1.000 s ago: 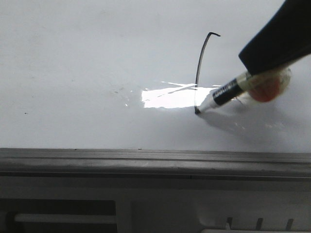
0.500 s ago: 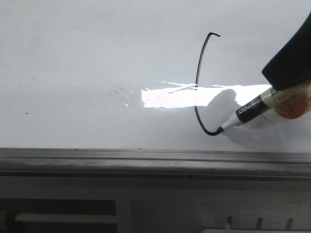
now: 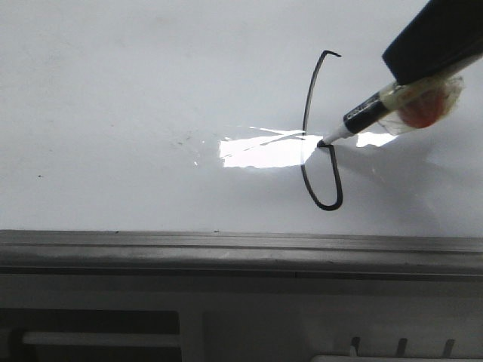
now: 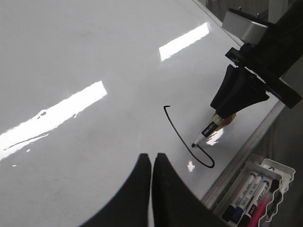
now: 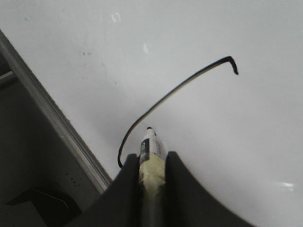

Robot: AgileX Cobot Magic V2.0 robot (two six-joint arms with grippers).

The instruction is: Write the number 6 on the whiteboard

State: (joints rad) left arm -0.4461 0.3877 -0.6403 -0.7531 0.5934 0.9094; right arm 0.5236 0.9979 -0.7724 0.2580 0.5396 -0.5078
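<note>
The number 6 (image 3: 308, 113) is a thin black line on the whiteboard (image 3: 113, 90), with a hook on top, a long curved stem and a narrow loop near the board's front edge. It also shows in the left wrist view (image 4: 180, 135) and the right wrist view (image 5: 175, 92). My right gripper (image 5: 152, 163) is shut on a black marker (image 3: 362, 117) wrapped in yellowish tape. The marker tip touches the board just right of the stem, at the end of the still open loop. My left gripper (image 4: 152, 158) is shut and empty, above the whiteboard (image 4: 71, 56) to the left of the drawing.
The board's grey metal frame (image 3: 226, 249) runs along the near edge. A bright glare patch (image 3: 260, 151) lies left of the stem. A white tray (image 4: 253, 191) with several spare markers sits just beyond the frame near the right arm.
The marker tip ran down the stem, curved round the bottom to the right, then rose and turned left towards the stem, with the loop still open. The right gripper moved up and left.
</note>
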